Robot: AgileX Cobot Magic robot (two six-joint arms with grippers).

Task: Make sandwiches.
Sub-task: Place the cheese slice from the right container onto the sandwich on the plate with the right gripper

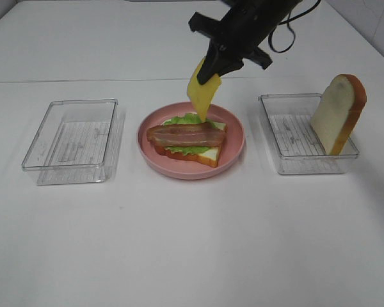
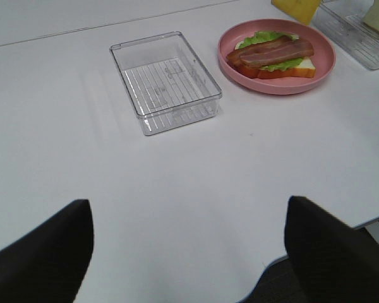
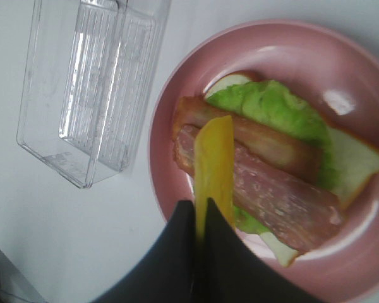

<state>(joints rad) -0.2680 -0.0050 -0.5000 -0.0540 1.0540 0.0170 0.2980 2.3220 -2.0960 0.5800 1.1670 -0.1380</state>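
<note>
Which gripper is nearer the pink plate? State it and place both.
Right. The right gripper hangs just above the pink plate, clamping the cheese slice over it. The left gripper sits open, far off, beyond the clear tray.

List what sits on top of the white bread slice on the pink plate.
Frilly green lettuce, then a brown bacon strip across it. A yellow cheese square hangs above, pinched in the right gripper. Anything under the bacon is covered.
</note>
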